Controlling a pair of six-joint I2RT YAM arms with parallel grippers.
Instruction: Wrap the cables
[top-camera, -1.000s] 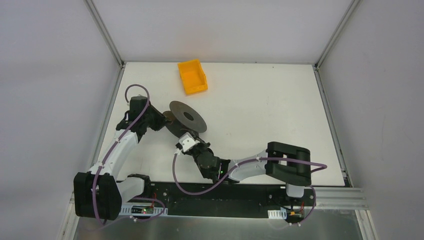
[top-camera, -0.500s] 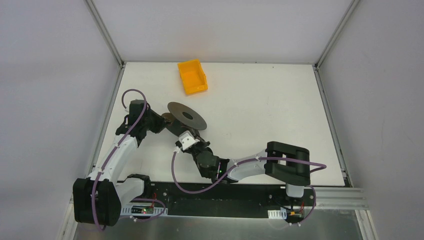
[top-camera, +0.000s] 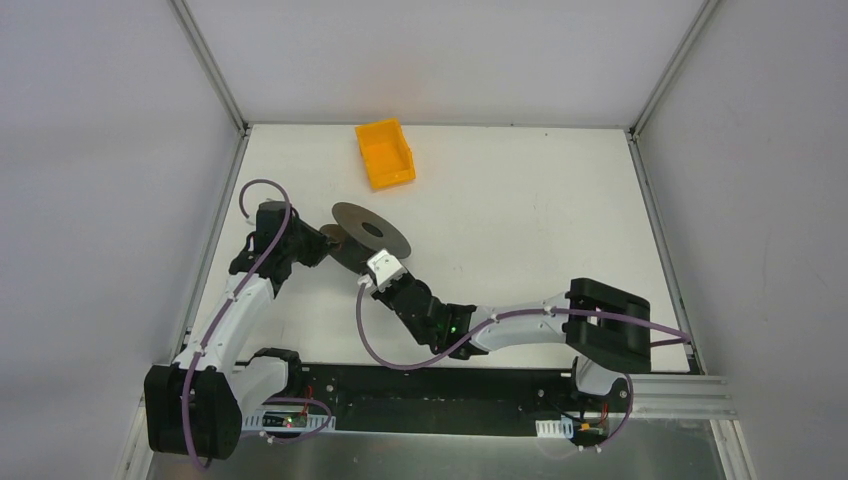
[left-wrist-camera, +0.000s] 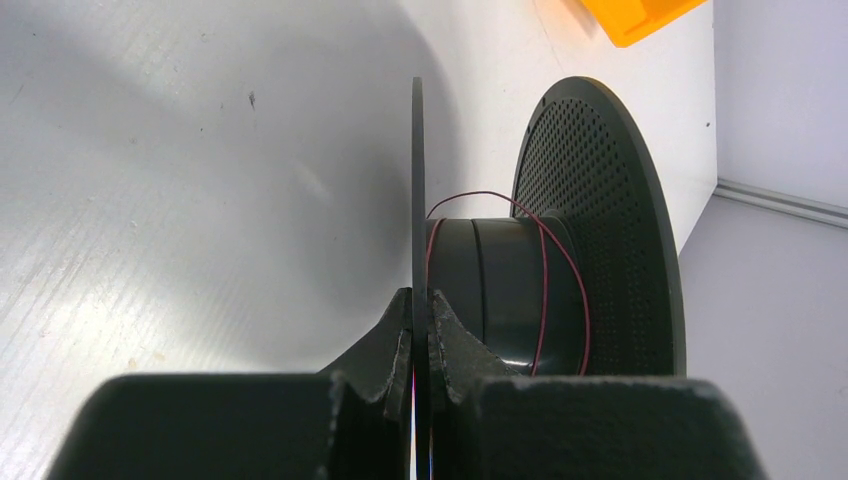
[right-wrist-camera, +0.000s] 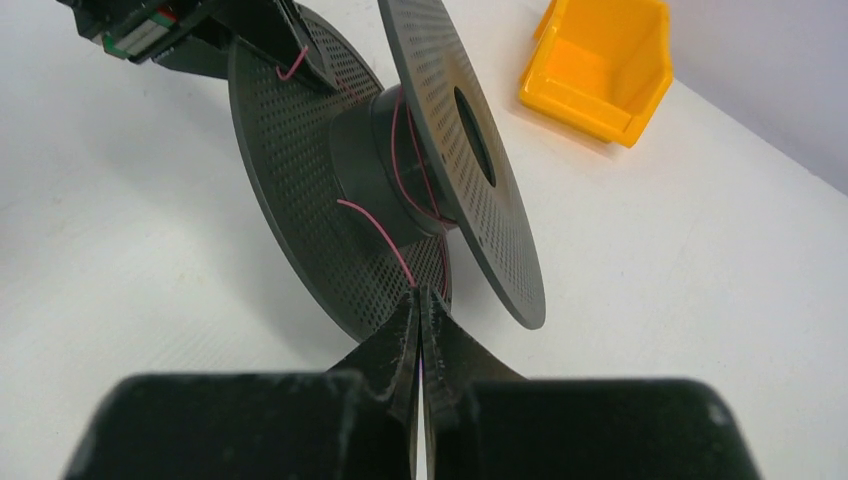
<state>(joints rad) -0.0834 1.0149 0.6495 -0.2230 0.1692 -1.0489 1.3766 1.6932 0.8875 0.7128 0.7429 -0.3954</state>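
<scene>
Left fingers clamp one flange of the reel from nine o'clock, likely bracing it on edge. Right fingers, at its five o'clock, pinch shut on the thin cable, which runs to a few turns round the hub.

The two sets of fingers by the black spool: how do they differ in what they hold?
The left fingers pinch the thin edge of one spool disc; the right fingers pinch the hair-thin reddish wire. One of the left fingers reaches in between the discs beside the hub, while the right fingers sit out by the rim, with the wire running from the hub to them. Both pairs are shut.
</scene>
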